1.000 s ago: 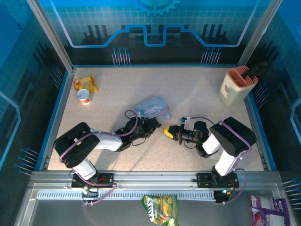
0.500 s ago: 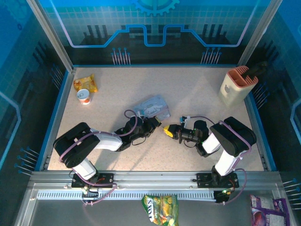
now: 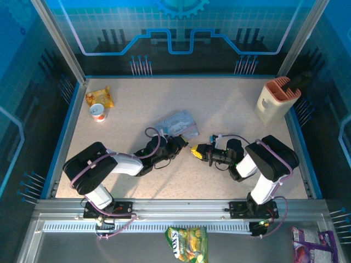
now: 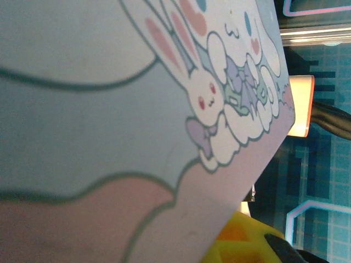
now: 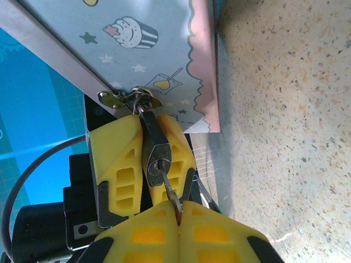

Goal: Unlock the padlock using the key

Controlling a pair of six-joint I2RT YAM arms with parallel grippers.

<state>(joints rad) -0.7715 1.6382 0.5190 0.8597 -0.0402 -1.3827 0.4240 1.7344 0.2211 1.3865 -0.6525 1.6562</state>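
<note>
Toward the middle of the table [image 3: 137, 104], the left gripper [image 3: 182, 146] reaches in beside the pale blue cartoon-printed tin [image 3: 176, 125]. Seen from the right wrist camera, its yellow fingers [image 5: 112, 159] pinch the body of the padlock [image 5: 156, 147] from both sides. The shackle is hooked through the hasp [image 5: 129, 99] at the tin's edge.

Just right of that, the right gripper [image 5: 178, 216] has its fingers pressed together on the bow of the key [image 5: 171, 192]. The blade reaches the keyway in the padlock's end face and looks at least partly entered, though how deep is hard to tell.

The step in hand appears to be seating and turning the key. To do it well, the blade should lie in line with the lock's long axis and be pushed fully home before any twist. The turn should come from rolling the wrist about that axis, not swinging sideways. The left fingers need a firm hold so the body does not spin with the key.
</note>
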